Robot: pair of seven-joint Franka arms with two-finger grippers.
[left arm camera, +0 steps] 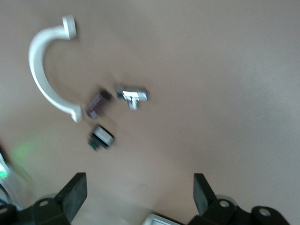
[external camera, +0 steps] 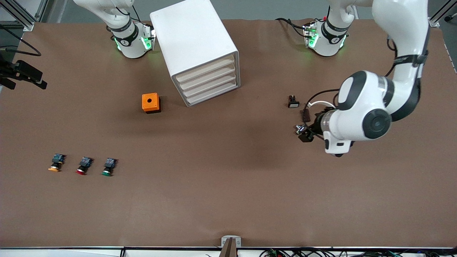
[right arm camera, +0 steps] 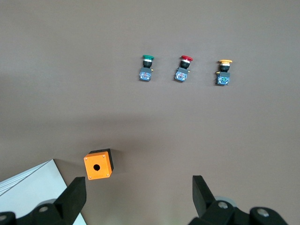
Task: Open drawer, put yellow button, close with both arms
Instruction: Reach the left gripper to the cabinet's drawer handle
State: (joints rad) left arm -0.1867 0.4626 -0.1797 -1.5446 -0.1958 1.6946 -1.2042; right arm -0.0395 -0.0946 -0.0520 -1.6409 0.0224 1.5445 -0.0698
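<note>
The drawer (external camera: 206, 70) — uppermost of four cream fronts on the white cabinet (external camera: 192, 35) — is seen fully shut, flush with the three below it; nothing of the task appears to have been done yet. The yellow button (external camera: 56, 163) lies on its side on the brown table (external camera: 228, 200), at the right arm's end and well nearer the front camera than the cabinet, in a row beside the red button (external camera: 83, 166) and the green button (external camera: 108, 167); an orange box (external camera: 150, 102) sits between that row and the cabinet. The left gripper (left arm camera: 139, 192) is held well above the table at the left arm's end, fingers spread apart and empty, above a scatter of small parts — a white curved clip (left arm camera: 44, 70), a chrome fitting (left arm camera: 132, 95). The right gripper (right arm camera: 139, 196) is held high near the cabinet, jaws likewise apart with nothing between them, the three buttons in its wrist view. The button is judged light, rigid and small, likely to roll or skid on its round cap if nudged; a pinch across the squarer dark body should be surer than on the cap. The drawer is judged thin plastic and light, with only a shallow lip to hook — the cabinet may slide unless braced.
</note>
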